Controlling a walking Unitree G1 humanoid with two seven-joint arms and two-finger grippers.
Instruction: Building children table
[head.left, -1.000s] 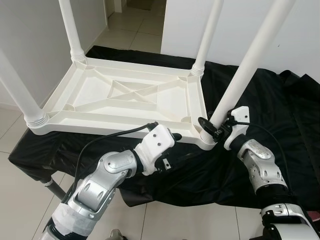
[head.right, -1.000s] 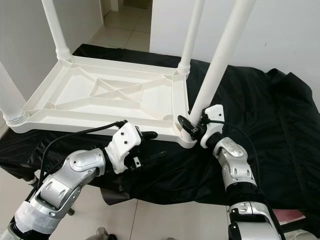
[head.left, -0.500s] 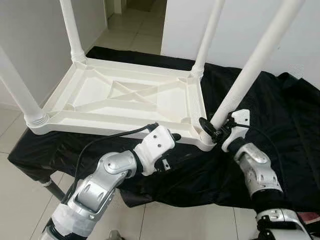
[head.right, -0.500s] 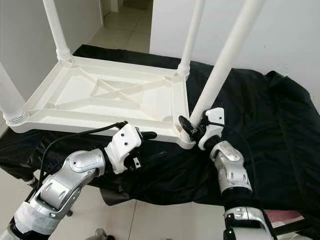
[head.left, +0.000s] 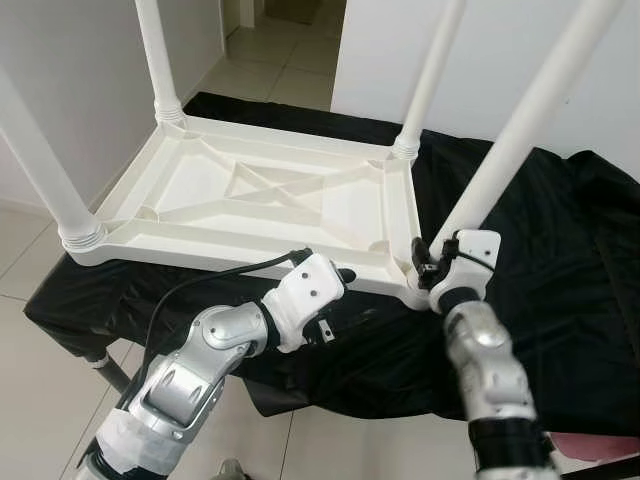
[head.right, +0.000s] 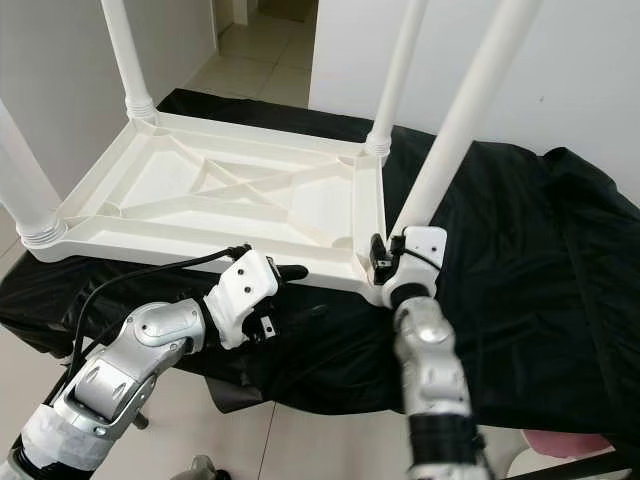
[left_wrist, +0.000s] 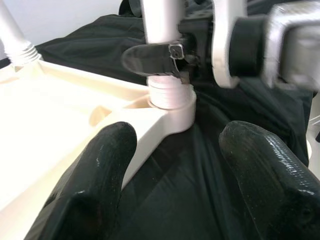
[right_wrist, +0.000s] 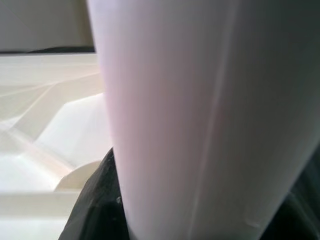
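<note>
A white plastic children's table (head.left: 200, 247) lies upside down on a black cloth, with its legs pointing up. My right gripper (head.left: 432, 262) is shut on the base of the near right leg (head.left: 510, 140), just above its threaded socket. In the right wrist view that leg (right_wrist: 200, 115) stands close between the fingers. In the left wrist view a black finger (left_wrist: 155, 57) of the right gripper crosses the leg (left_wrist: 160, 20). My left gripper (head.left: 350, 297) is open and holds nothing. It hovers just before the table's near rim, left of that corner.
The other legs stand at the near left (head.left: 40, 160), far left (head.left: 158, 50) and far right (head.left: 430, 70). The black cloth (head.left: 560, 250) drapes over the support and spreads to the right. Tiled floor (head.left: 30, 260) lies on the left, and white walls and a doorway (head.left: 280, 20) stand behind.
My right forearm has swung in from the right and now stands under the gripper, which has stayed on the leg's base. The left gripper has barely moved. The camera shifted slightly.
</note>
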